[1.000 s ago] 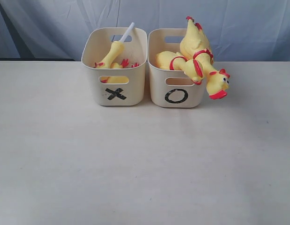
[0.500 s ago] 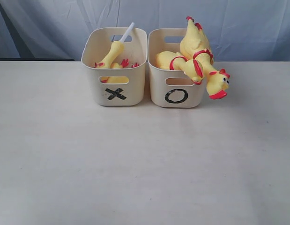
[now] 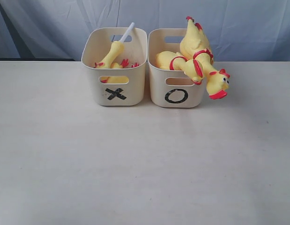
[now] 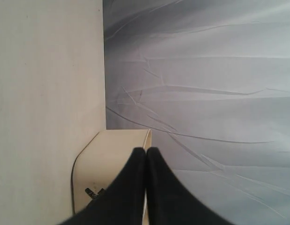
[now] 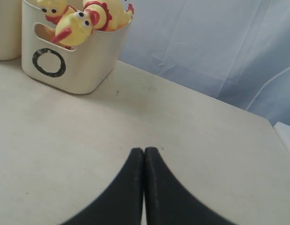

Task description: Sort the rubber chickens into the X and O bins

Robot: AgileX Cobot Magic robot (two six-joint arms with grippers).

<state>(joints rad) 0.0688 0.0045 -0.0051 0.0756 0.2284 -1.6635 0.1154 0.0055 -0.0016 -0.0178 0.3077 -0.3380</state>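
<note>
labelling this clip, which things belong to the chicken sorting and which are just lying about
Job: X bin, O bin, head-neck piece with tube, hanging chicken, rear chicken.
Just there: table, grey backdrop cloth.

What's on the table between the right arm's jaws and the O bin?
Nothing: the right wrist view shows only bare tabletop between the shut jaws and the O bin.

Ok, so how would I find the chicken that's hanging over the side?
On the table, go to the O bin, right of the X bin. One whole rubber chicken droops over its front corner, the one with its head hanging farthest outside.
</note>
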